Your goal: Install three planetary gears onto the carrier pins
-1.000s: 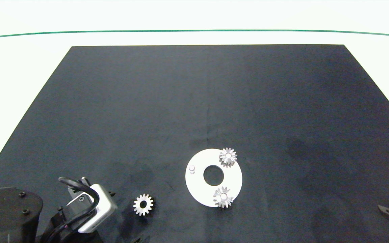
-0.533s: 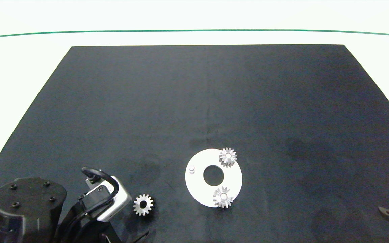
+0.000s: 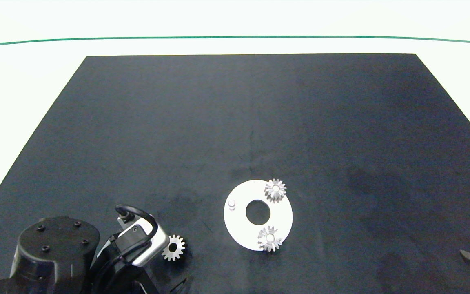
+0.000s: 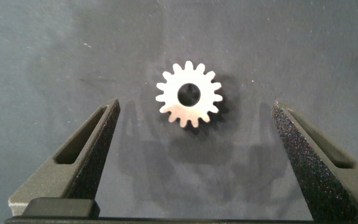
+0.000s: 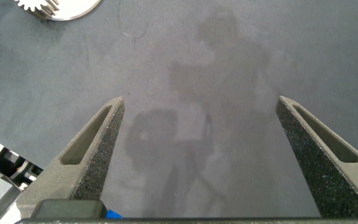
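Left wrist view shows the left gripper (image 4: 191, 130) spread wide above the loose gear (image 4: 190, 94), which lies flat on the black mat (image 3: 235, 122), centred between its fingers, well left of the white disc (image 3: 235, 228) and its bare pin (image 3: 231, 203); the right gripper (image 5: 197, 124) idles open at the mat's right edge.

left arm (image 3: 55, 253): black round housing with screws, silver wrist camera block (image 3: 143, 245), looped black cable (image 3: 137, 212); grey textured fingers (image 4: 89, 155).
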### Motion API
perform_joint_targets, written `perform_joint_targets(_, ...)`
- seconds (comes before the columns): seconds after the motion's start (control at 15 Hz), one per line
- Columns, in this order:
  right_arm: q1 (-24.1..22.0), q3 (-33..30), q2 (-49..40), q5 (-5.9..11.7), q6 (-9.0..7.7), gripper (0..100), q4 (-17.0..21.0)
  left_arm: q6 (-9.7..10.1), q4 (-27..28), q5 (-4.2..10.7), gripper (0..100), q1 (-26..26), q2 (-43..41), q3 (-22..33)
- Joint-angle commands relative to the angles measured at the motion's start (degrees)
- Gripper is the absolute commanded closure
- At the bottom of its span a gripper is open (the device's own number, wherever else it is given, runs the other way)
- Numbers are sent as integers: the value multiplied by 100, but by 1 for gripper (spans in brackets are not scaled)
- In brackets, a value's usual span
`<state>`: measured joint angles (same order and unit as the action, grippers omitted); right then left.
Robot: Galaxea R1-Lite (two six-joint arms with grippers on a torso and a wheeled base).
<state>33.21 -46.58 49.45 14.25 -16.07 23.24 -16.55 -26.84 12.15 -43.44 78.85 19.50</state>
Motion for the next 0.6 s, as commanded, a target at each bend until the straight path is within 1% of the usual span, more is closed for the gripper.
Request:
perform_joint_targets(0.07, 2, 0, -23, 8, -10, 0, 23, -14, -75, 15, 0, -7, 157, -8)
perform_joint_targets(0.27, 2, 9, -40, 8, -46, 0, 23, -14, -234, 15, 0, 2, 315, -8)
perform_joint_targets(0.6, 2, 9, -40, 8, -46, 0, 23, -14, -471, 24, 0, 2, 632, -8)
